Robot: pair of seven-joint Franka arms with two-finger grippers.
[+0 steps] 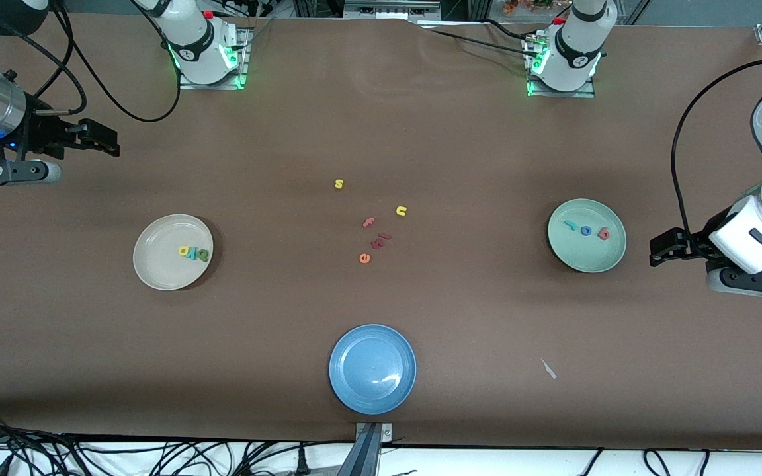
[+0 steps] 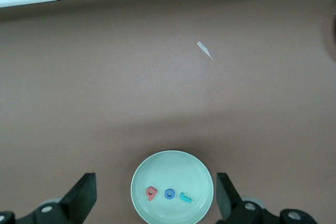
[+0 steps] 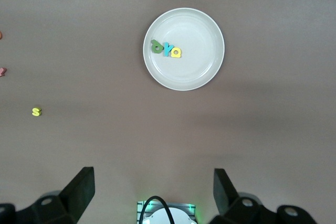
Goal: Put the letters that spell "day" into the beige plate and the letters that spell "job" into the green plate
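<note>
Letters that spell "day" (image 1: 194, 252) lie touching in a short row inside the beige plate (image 1: 156, 271), toward the right arm's end of the table, while the letters that spell "job" (image 1: 587, 230) sit in a spaced row inside the green plate (image 1: 586, 261), toward the left arm's end. Both plates rest on a brown table (image 1: 381, 119) covered edge to edge in matte paper. Between the plates lies a loose cluster: a yellow "s" (image 1: 338, 184), a yellow "u" (image 1: 401, 211), a pink "f" (image 1: 368, 223), an orange "e" (image 1: 364, 258) and two small dark-red pieces (image 1: 381, 240). An empty blue plate (image 1: 372, 368) sits nearest the front camera, with a pale paper scrap (image 1: 548, 369) on the table toward the left arm's end. Black cables trail over a white floor along that edge. The left gripper (image 1: 660, 250) waits just off the green plate with its fingers spread and empty; the right gripper (image 1: 106, 139) waits over bare table with fingers spread and empty. The front view and the left wrist view both resolve the three separate letters in the green plate (image 2: 172, 193); only the right wrist view shows the green, teal and yellow order in the beige plate (image 3: 184, 48).
</note>
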